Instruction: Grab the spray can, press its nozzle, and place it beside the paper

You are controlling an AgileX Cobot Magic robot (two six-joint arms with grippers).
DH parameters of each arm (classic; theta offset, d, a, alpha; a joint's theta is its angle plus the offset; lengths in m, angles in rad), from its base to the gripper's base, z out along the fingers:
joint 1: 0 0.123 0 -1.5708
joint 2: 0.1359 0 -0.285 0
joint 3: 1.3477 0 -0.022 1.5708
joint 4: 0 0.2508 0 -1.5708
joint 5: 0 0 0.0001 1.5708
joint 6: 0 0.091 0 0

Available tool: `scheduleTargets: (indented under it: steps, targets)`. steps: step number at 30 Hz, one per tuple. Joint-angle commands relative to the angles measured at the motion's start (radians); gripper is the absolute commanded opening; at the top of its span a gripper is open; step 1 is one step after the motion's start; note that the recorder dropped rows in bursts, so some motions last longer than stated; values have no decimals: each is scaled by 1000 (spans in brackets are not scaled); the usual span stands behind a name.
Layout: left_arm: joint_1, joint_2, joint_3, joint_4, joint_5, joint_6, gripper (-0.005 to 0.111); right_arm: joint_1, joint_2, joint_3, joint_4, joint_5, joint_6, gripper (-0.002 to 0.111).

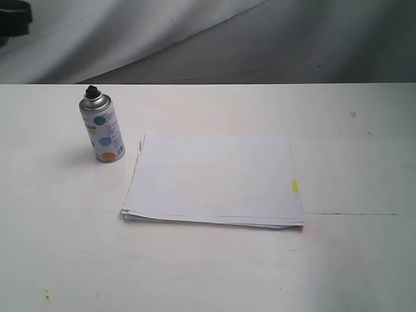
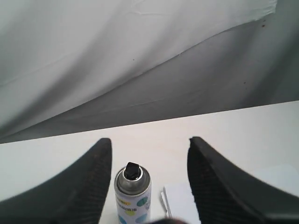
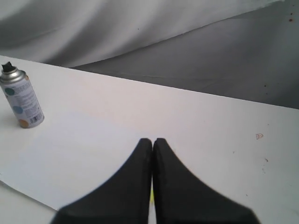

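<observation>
The spray can [image 1: 101, 128] stands upright on the white table, just left of the paper [image 1: 214, 179]. Its black nozzle [image 1: 91, 91] crowns the silver top. A small yellow tab [image 1: 295, 186] marks the paper's right edge. Only part of my left gripper shows in the exterior view. In the left wrist view my left gripper [image 2: 149, 145] is open above the can [image 2: 132, 193], its nozzle [image 2: 132, 171] between the spread fingers with gaps on both sides. My right gripper [image 3: 153, 140] is shut and empty, held high, with the can [image 3: 21, 100] far off.
A grey cloth backdrop [image 1: 214, 39] hangs behind the table's far edge. The dark part of my left gripper shows at the top left corner. A thin dark line [image 1: 351, 214] runs across the table [image 1: 364, 143] right of the paper.
</observation>
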Motion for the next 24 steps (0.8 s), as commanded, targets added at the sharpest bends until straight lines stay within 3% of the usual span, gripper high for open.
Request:
scheduleTargets:
  steps: [1, 6, 9, 12, 16, 19, 22, 24]
  targets:
    - [-4, -180, -5, -4, 166, 6, 48, 0, -4, 4, 83, 12, 9, 0]
    - [-4, -329, -5, -4, 374, 6, 43, 0, 3, 4, 117, -14, -32, 0]
    - [-4, -390, -5, -4, 438, 6, 43, 0, 35, 4, 239, -29, -111, 0]
    - [-4, -417, -5, -11, 443, 6, 41, 0, 79, 4, 376, -27, -176, 0]
    - [-4, -420, -3, -77, 449, 6, 32, 0, 153, 4, 422, 8, -176, 0]
    - [-4, -422, 30, -155, 446, 46, 20, 0, 212, 4, 422, 78, -200, 0]
    - [-4, -422, 87, -207, 386, 85, 0, 0, 241, 4, 432, 106, -348, 0]
    - [-4, -422, 134, -232, 296, 88, 0, 0, 240, 4, 467, 100, -436, 0]
